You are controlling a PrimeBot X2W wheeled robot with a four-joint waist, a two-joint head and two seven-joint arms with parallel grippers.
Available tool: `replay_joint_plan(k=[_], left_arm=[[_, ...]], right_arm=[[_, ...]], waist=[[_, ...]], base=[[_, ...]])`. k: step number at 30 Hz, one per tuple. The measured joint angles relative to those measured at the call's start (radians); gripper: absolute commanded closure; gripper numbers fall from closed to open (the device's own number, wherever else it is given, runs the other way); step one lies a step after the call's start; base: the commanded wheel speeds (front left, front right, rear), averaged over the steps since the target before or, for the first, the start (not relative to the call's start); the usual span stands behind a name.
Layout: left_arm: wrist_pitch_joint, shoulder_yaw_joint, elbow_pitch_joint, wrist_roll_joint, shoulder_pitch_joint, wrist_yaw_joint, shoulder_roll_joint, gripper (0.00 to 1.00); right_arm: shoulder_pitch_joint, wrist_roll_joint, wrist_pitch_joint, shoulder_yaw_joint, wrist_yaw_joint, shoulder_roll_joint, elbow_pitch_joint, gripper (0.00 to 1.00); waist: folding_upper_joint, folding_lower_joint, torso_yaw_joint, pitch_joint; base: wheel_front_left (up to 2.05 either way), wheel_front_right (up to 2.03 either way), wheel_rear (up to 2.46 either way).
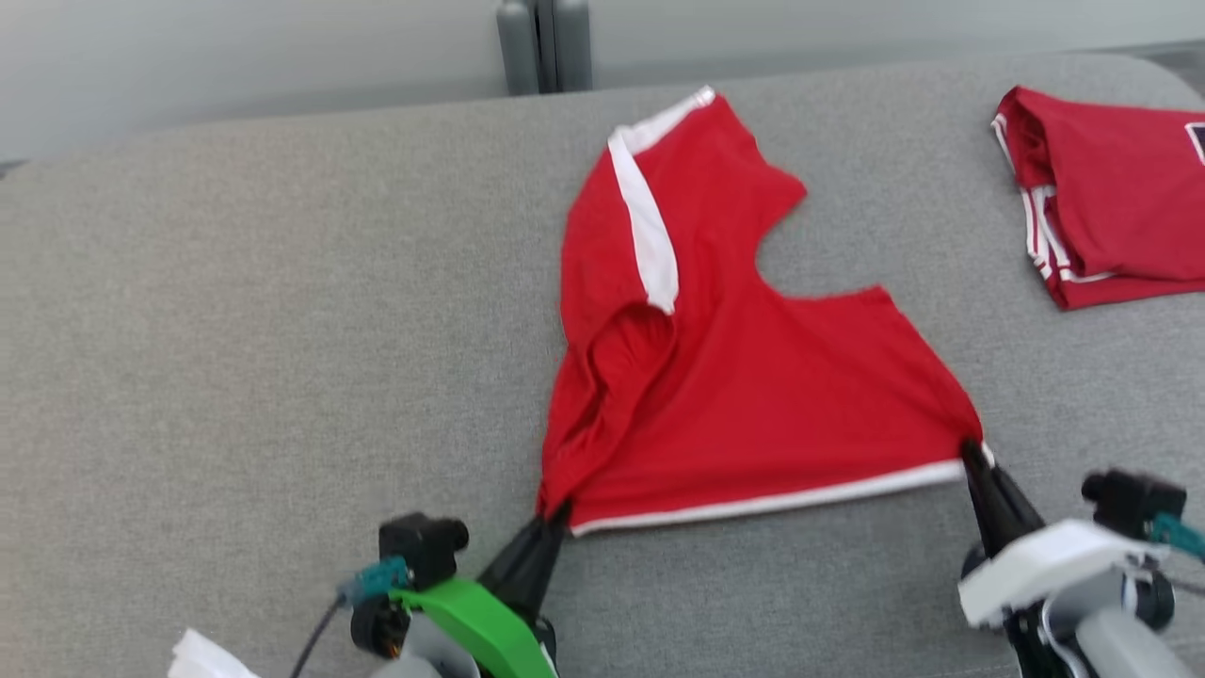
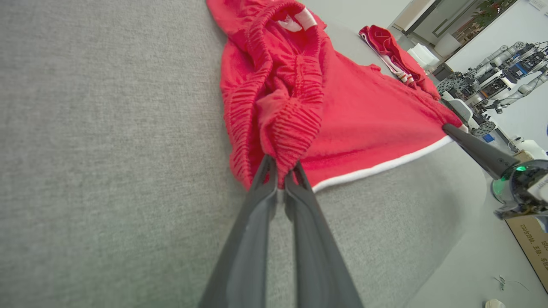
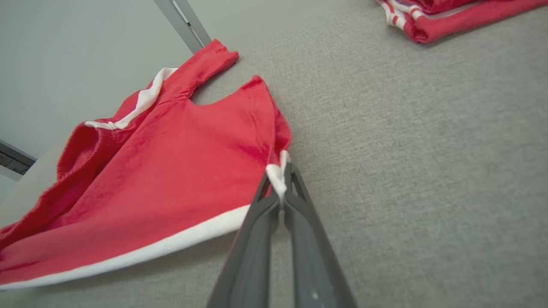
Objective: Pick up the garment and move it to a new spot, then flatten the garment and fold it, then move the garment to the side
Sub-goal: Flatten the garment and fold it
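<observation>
Pinching one corner each, the two grippers hold the red shorts (image 1: 753,395) stretched between them, and I'd say that is to pull the near edge taut so the cloth lies flat before folding. The left gripper (image 1: 555,513) is pressed together on the bunched elastic end, the right gripper (image 1: 970,452) on the white-trimmed corner, with the white hem (image 1: 772,499) running straight from one to the other. The shorts lie on the grey fabric surface (image 1: 235,330), fanning away from both fingertips toward the far edge, one leg folded over along the left side. A second red garment (image 1: 1111,198) sits folded well apart, on the far right.
</observation>
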Motion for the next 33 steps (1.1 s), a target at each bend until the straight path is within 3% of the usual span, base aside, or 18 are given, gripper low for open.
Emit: replay_joint_plan(k=[5, 18, 27, 33], left_arm=[[0.011, -0.033, -0.067, -0.003, 0.089, 0.021, 0.005, 1.00], [0.027, -0.062, -0.106, 0.006, 0.114, 0.044, 0.007, 1.00], [0.058, -0.100, -0.126, 0.001, 0.116, 0.029, -0.008, 1.00], [0.095, -0.105, -0.193, -0.054, 0.117, -0.007, -0.023, 1.00]], right_arm=[[0.140, -0.038, 0.006, -0.055, 0.000, 0.028, -0.065, 1.00], [0.198, -0.132, 0.076, -0.165, 0.000, 0.103, -0.156, 1.00], [0.193, -0.160, 0.103, -0.206, 0.000, 0.126, -0.192, 1.00], [0.135, -0.171, 0.120, -0.203, 0.000, 0.111, -0.211, 1.00]], waist=[[0.0000, 0.0000, 0.002, -0.059], [0.0000, 0.0000, 0.014, -0.113], [0.0000, 0.0000, 0.022, -0.119], [0.0000, 0.0000, 0.019, -0.117]], base=[[0.00, 0.00, 0.00], [0.00, 0.00, 0.00], [0.00, 0.00, 0.00], [0.00, 0.00, 0.00]])
